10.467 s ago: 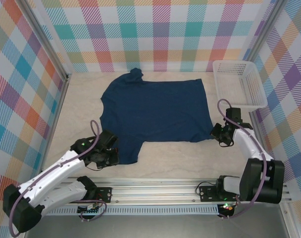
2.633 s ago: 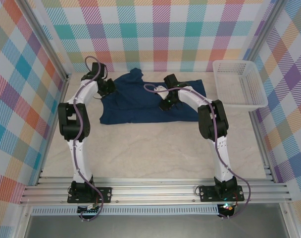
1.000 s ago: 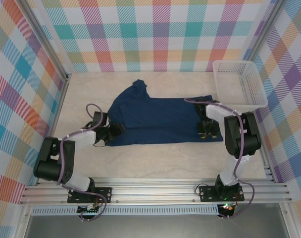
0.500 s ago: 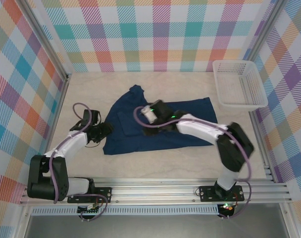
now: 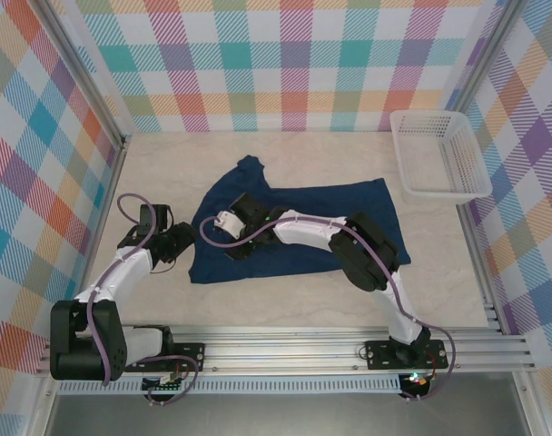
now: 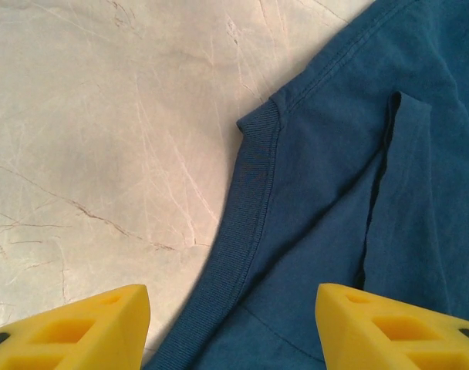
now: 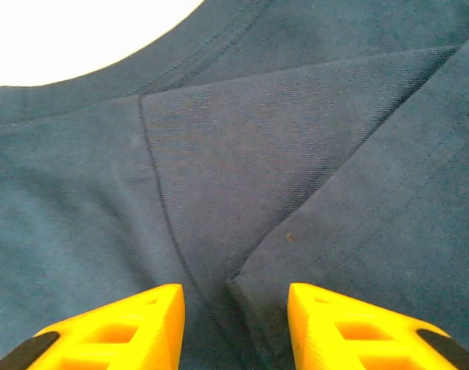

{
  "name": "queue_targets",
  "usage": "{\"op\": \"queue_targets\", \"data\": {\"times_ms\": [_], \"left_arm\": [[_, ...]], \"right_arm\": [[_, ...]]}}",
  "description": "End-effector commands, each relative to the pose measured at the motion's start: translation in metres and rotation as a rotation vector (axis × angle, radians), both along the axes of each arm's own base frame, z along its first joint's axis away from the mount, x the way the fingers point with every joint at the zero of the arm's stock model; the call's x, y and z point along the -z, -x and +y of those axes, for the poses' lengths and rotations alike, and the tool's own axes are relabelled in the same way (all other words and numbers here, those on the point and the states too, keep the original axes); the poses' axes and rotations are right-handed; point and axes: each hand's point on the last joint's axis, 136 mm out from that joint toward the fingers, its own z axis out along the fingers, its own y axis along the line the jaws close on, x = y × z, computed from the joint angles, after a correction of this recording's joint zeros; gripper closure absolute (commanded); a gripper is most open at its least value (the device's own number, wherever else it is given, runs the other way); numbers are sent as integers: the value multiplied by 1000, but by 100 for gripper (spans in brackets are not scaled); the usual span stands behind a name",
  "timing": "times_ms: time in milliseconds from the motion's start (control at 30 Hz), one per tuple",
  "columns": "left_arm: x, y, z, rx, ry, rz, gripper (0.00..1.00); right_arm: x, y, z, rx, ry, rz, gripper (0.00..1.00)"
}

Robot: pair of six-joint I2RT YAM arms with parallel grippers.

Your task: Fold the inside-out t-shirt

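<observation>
No writing, brand, number or sign can be read on the inside-out t-shirt [image 5: 294, 200] or anywhere around it.

Your left arm [image 5: 122, 271] goes from its near base out to the left side, and its forearm then slants low toward the far right. Your left gripper [image 5: 178, 245] points to the right, and its yellow fingers [image 6: 72, 327] stand wide apart.

Your right arm [image 5: 376, 263] goes up from its near base, bends at the elbow and stretches its forearm across to the left. Your right gripper [image 5: 236, 245] is left of centre, near the left gripper but apart from it. Its yellow fingers [image 7: 111, 327] are parted too, with a narrower gap.
</observation>
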Motion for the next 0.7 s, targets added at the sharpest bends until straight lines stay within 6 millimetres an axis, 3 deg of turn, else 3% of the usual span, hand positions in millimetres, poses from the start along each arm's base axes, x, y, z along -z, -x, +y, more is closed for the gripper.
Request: {"op": "queue_targets", "data": {"times_ms": [0, 167, 333, 533, 667], "left_arm": [[0, 1, 1, 0, 10, -8, 41], [2, 1, -1, 10, 22, -4, 41], [5, 1, -4, 19, 34, 4, 41], [6, 2, -5, 28, 40, 6, 41], [7, 3, -8, 35, 50, 4, 41]], "right_arm": [[7, -8, 0, 5, 40, -24, 64], [12, -14, -4, 26, 63, -44, 79], [-5, -21, -4, 56, 13, -55, 92], [-32, -36, -8, 118, -101, -16, 98], [-41, -59, -24, 223, -144, 22, 98]]}}
